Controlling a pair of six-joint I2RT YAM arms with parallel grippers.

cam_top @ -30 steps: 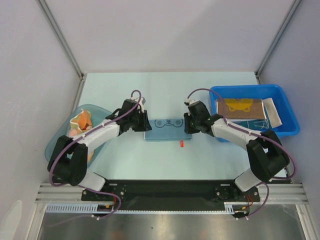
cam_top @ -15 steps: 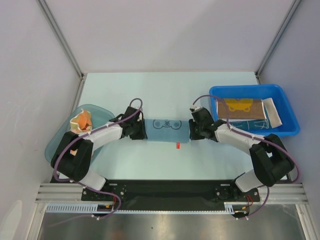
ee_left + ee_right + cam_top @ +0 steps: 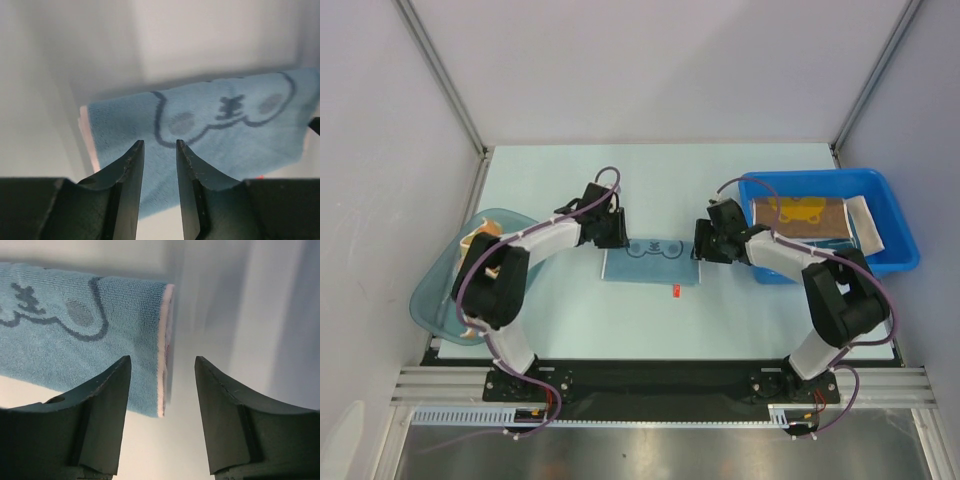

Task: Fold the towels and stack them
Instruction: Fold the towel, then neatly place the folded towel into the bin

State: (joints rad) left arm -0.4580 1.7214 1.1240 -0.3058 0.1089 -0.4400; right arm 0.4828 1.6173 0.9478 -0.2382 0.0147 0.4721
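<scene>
Teal-blue towel lay lengthwise between the two arms

I had the folded teal-blue towel [image 3: 651, 265] flat on the table, long axis running arm to arm. My left gripper [image 3: 610, 238] stood at its far-left corner, jaws narrowly parted and empty. My right gripper [image 3: 701, 246] straddled the right short edge, jaws wide and gripping nothing (each end equally close).

The left arm [image 3: 545, 240] and right arm [image 3: 785, 262] wear white shells over black joints, with a purple cable [image 3: 607, 171] looping along each. The left claw [image 3: 157, 145] and right claw [image 3: 162, 362] have dark matte wedge-shaped fingers. Their bases share a black rail [image 3: 650, 378].
</scene>
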